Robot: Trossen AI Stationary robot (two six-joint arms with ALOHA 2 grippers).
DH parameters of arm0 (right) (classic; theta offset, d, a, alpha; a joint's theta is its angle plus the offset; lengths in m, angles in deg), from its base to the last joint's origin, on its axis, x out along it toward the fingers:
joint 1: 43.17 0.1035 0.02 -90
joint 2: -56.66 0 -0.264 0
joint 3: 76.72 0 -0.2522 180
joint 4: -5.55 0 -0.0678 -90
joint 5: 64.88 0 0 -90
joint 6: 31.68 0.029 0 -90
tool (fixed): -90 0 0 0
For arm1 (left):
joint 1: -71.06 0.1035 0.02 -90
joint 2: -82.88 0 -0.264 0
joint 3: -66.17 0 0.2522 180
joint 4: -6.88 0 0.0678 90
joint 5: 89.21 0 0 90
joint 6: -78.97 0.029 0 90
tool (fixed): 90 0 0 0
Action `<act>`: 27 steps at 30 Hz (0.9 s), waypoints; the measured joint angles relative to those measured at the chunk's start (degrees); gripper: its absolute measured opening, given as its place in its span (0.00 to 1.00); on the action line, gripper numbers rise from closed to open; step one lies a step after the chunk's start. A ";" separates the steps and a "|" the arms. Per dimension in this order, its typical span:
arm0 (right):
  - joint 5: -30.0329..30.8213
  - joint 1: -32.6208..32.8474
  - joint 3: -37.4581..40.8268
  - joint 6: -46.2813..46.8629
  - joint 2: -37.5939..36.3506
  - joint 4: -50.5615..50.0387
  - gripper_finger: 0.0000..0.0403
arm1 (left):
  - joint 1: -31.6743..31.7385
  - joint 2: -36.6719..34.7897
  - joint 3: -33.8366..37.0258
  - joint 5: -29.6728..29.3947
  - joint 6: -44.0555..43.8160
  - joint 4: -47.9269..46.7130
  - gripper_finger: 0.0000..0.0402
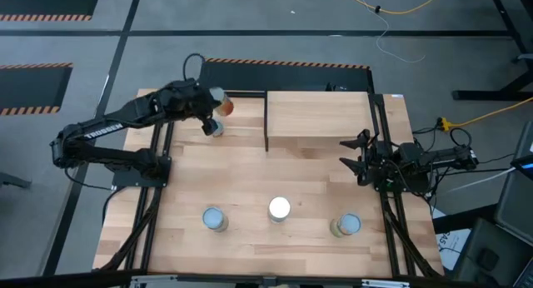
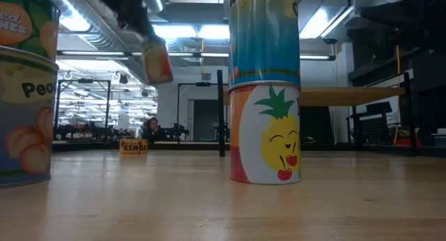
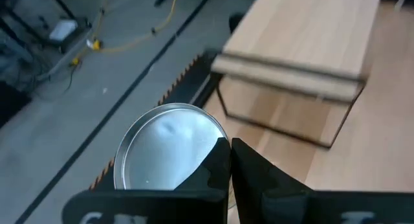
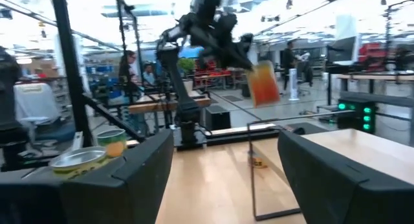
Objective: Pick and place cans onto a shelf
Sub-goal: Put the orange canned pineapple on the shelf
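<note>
The left arm is seen in the high view stretched from its base at the table's left edge toward the far left corner, its wrist turned toward the shelf [image 1: 319, 115]; the left gripper [image 1: 213, 113] is raised above the wood, and its jaws are pressed together on the rim of an orange-labelled can [image 1: 221, 106], which is carried tilted in the air, as the low view [image 2: 157, 61] and the right wrist view [image 4: 263, 83] confirm; in the left wrist view the can's silvery top [image 3: 169, 149] is pinched at its edge between the two dark fingers [image 3: 255, 179]. Just below the gripper a second pale top [image 1: 215, 128] is visible, though whether it rests on the table cannot be told. The shelf stands at the far middle of the table, its light board bare. Along the near edge three stations of cans are counted: one at the left [image 1: 215, 219], one in the middle [image 1: 279, 209], one at the right [image 1: 346, 225]; in the low view the middle one is shown as two cans stacked, a pineapple can [image 2: 265, 133] under a blue one [image 2: 264, 35], and the peach can [image 2: 25, 115] also bears another. The right arm is folded at the table's right edge; the right gripper [image 1: 356, 157] is held with jaws wide and empty, beside the shelf's right end.
</note>
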 joint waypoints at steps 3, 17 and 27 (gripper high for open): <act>2.08 -0.04 0.00 0.10 0.00 0.01 0.70 | -1.39 0.26 -3.05 0.03 0.01 -0.04 0.00; 11.84 -0.70 0.00 -0.80 3.43 3.97 0.70 | -5.13 15.52 -22.43 0.03 0.15 -2.60 0.00; 12.19 -3.69 0.00 0.47 5.86 3.91 0.70 | -5.22 32.71 -43.28 3.01 1.72 -8.53 0.00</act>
